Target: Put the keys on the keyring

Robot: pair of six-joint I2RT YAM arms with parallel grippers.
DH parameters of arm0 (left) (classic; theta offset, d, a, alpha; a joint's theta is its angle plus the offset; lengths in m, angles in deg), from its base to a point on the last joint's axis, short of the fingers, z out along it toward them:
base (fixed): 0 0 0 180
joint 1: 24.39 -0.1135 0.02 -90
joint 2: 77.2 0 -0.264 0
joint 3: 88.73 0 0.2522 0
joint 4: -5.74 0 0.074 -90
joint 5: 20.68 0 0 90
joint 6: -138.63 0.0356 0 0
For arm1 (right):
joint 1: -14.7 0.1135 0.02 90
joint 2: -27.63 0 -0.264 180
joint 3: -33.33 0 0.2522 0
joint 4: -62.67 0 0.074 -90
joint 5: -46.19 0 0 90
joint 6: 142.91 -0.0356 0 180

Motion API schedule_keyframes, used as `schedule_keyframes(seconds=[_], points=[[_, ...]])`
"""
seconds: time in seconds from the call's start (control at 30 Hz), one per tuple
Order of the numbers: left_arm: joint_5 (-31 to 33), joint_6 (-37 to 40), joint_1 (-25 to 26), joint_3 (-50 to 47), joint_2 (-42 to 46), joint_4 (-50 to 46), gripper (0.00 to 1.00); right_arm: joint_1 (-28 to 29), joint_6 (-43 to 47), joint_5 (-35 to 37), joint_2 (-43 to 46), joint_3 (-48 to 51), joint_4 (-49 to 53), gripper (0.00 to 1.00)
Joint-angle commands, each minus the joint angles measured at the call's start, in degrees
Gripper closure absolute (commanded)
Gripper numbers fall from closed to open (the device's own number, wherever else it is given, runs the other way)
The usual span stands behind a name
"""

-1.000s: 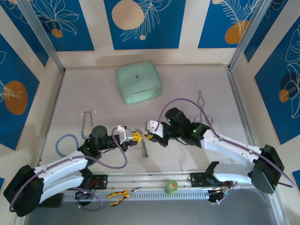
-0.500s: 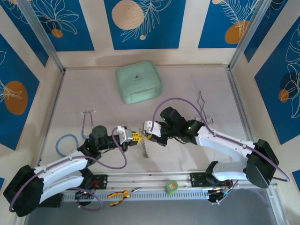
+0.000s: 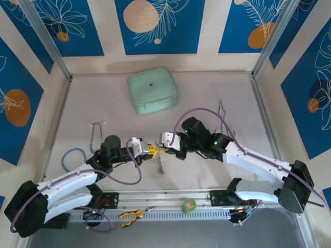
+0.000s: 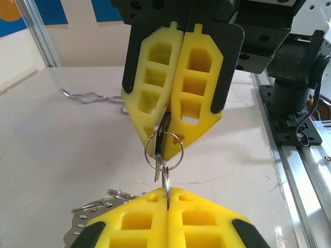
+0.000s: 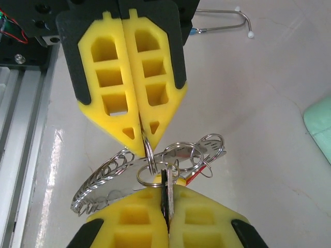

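Blue leaf-print panels wall in the pale table (image 3: 77, 103) you are working over. From the top camera, the left gripper (image 3: 149, 150) and right gripper (image 3: 165, 150) meet tip to tip. The keyring (image 3: 158, 151) sits between them, its loop-edged metal plate dangling just below the jaws. The mint-green case (image 3: 152, 92) lies well beyond them.

On your left wrist camera, the left gripper (image 4: 168, 192) has its yellow fingers pressed together on a silver ring of the keyring (image 4: 166, 182). Facing it, the right gripper (image 4: 168, 124) is clamped on the black-headed key (image 4: 162, 135), which hangs out past its tips through more rings.

On your right wrist camera, the right gripper (image 5: 166, 206) pinches that black-headed key (image 5: 164, 188) edge-on between closed pads. Opposite, the left gripper (image 5: 145, 142) grips the keyring (image 5: 149, 155) right at its tips. A fan of silver loops (image 5: 103, 181) spreads beside both sets of jaws.
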Motion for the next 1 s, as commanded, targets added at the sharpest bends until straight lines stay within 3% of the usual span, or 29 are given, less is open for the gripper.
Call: schedule_keyframes(seconds=[0.0, 0.07, 0.2, 0.3, 0.57, 0.67, 0.77, 0.97], points=[[0.4, 0.4, 0.5, 1.2, -0.1, -1.9, 0.85, 0.2, 1.2, 1.9, 1.6, -1.5, 1.2, 1.0], [2.1, -2.5, 0.5, 0.2, 1.2, 2.1, 0.56, 0.3, 0.9, 3.1, 1.7, -1.4, 1.0, 1.0], [8.5, -8.3, 0.4, -2.6, 6.7, 12.1, 0.15, 0.0, 1.5, 7.2, -0.4, -2.3, 0.9, 1.0], [21.4, -9.9, 0.4, -2.6, 13.0, 11.5, 0.03, 0.2, 1.8, 6.6, -3.5, -5.0, 1.1, 1.0], [72.9, -13.0, 0.2, -1.3, 30.4, -1.0, 0.02, 4.5, -1.3, -2.5, -13.9, -14.4, -7.7, 1.0], [77.3, -11.7, 0.2, -1.3, 33.7, -0.9, 0.04, 4.6, -8.2, -7.5, -17.4, -15.9, -16.7, 1.0], [77.8, -11.8, 0.2, -0.4, 33.0, -2.7, 0.04, 4.3, -12.1, -7.6, -21.4, -16.5, -23.3, 1.0], [78.7, -13.3, 0.2, 0.1, 28.5, -2.7, 0.04, 1.2, -12.6, -3.9, -27.6, -15.7, -19.0, 1.0]])
